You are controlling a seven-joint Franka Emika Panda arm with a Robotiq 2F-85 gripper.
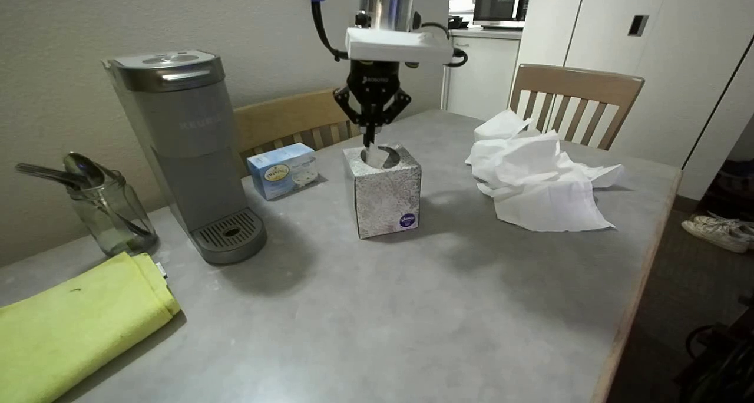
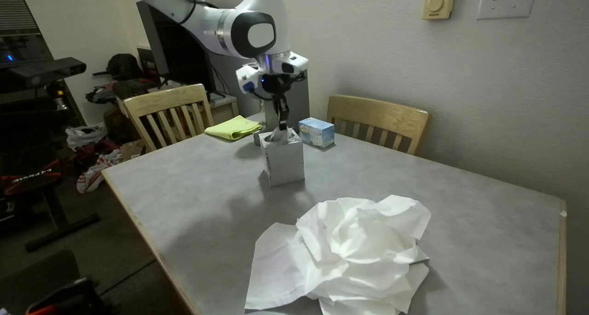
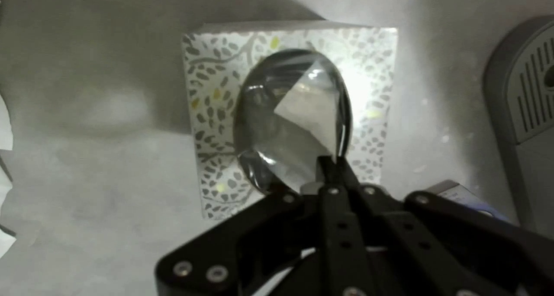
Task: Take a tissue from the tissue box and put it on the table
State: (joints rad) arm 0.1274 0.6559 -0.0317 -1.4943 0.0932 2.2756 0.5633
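Your black two-fingered claw (image 3: 332,159) points down with its tips pressed together, and in the wrist view they appear to be pinching an edge of the thin white paper tissue (image 3: 311,110). That tissue pokes up through the oval opening of the boxy grey-and-white cardboard tissue box (image 3: 205,114) with a printed leaf pattern; its lower part is hidden inside.

Expect the tissue to weigh next to nothing and to be limp, soft and easily torn. Your best hold is on several gathered folds near its top, since a single thin edge could rip or slip away. Draw it straight up and gently: the glossy, clear-looking film (image 3: 257,94) around the opening may drag on it. The box is probably light too, so watch that it doesn't rise with the sheet.

For writing, start at your claw, whose body reads ROBOTIQ. The blurred blue-violet oval logo (image 1: 407,220) on the box seems to say Kleenex. Near it, the light-blue cardboard tea box (image 1: 280,172) carries TWININGS; farther out, the tall grey plastic coffee maker (image 1: 200,138) faintly shows KEURIG. On the opposite side of the grey table (image 1: 377,309), you can make out no lettering on the crumpled white paper heap (image 2: 359,246).
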